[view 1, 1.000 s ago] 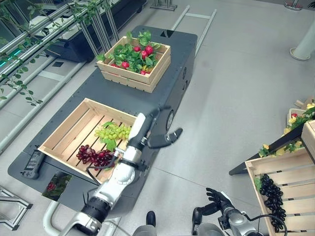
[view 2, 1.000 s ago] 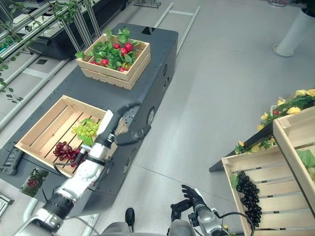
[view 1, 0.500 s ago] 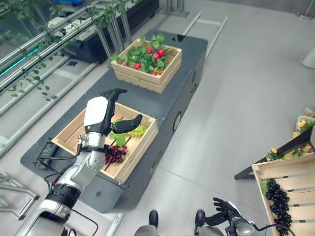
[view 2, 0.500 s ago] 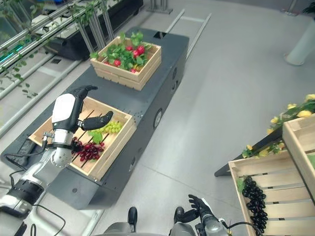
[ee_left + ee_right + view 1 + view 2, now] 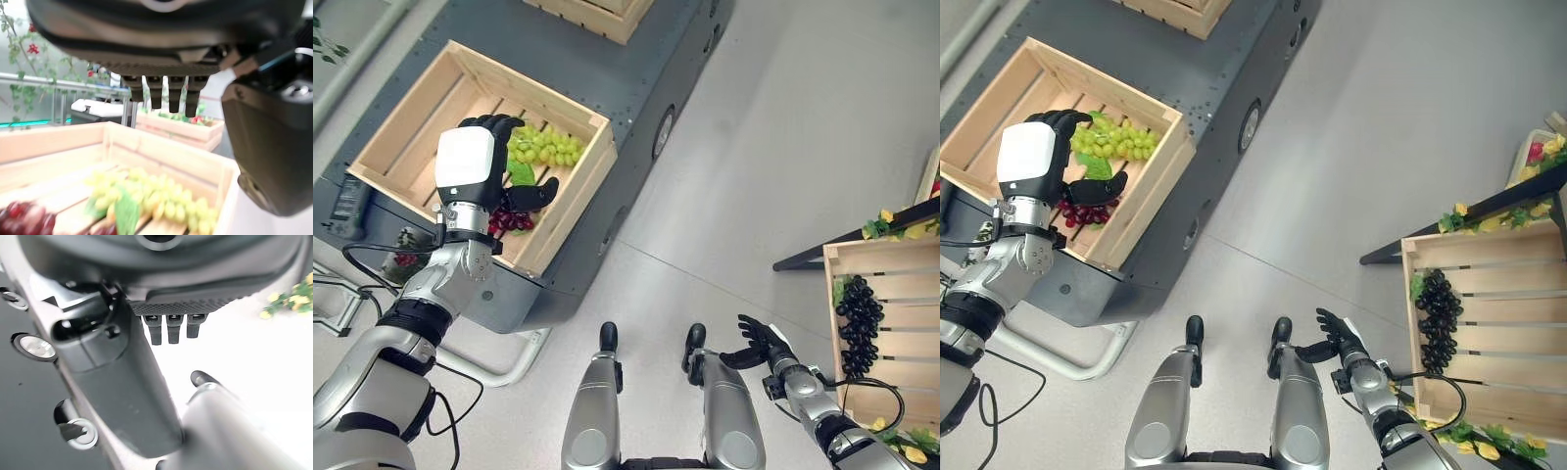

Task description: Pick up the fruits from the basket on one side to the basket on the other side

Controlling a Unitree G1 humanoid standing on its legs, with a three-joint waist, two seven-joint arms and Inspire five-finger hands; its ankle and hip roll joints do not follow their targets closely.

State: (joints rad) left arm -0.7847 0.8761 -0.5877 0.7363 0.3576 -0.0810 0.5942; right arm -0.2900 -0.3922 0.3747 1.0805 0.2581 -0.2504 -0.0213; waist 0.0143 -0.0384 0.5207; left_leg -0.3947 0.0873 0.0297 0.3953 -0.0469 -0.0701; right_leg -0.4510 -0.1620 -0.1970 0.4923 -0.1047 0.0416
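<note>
Two hands showing, nearest first. Hanging low by the body, the right hand (image 5: 761, 342), fingers loosely spread and holding nothing, probably waiting as the free hand beside the right crate (image 5: 878, 257), where black grapes (image 5: 859, 321) are already lying across the slats, running near to far.

Farther out, hovering over the left crate (image 5: 563, 100), the left hand (image 5: 475, 166), palm down, fingers straight and thumb held apart, gripping nothing; likely lining up from above for a grasp. Lying under and just beyond its fingers, green grapes (image 5: 546, 149), long axis running across the slats toward the crate's right wall, leaf end toward the hand. Sitting nearer, partly under the thumb, red grapes (image 5: 510, 219). Both bunches resting flat on the slats, not yet lifted.

Farthest, standing on the same dark cart (image 5: 651, 61), another crate (image 5: 597, 12).
</note>
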